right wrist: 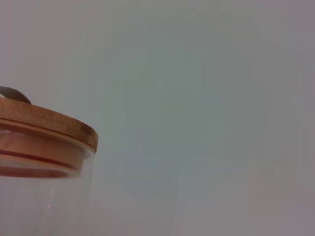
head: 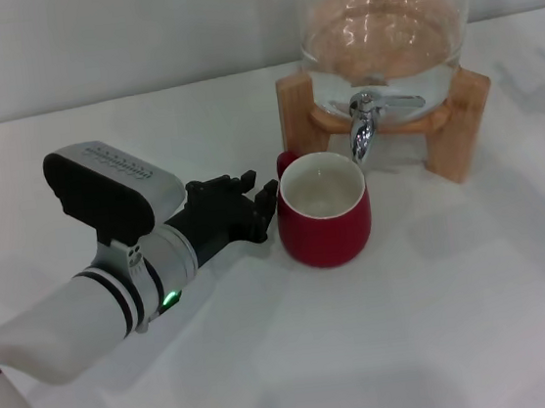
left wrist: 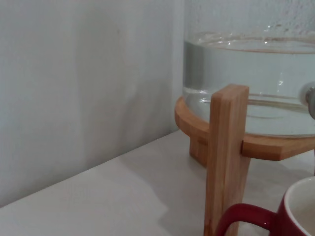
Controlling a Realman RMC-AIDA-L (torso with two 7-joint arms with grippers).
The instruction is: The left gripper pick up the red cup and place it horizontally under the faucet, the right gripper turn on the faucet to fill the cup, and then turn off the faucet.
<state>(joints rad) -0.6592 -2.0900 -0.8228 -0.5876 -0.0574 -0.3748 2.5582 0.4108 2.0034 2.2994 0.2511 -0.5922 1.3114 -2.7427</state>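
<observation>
Red cup (head: 323,210) upright on worktop (head: 444,322) under faucet (head: 363,123). Left gripper (head: 258,202) beside cup; finger state cannot be told. Filling and shut-off outstanding; right gripper unseen.

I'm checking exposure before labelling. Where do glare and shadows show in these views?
Head view: bright highlights on the faucet and dispenser glass, a soft shadow beside the red cup and under the left gripper. Left wrist view: a soft shadow behind the stand. Right wrist view: even light, no hard glare on the lid.
</observation>
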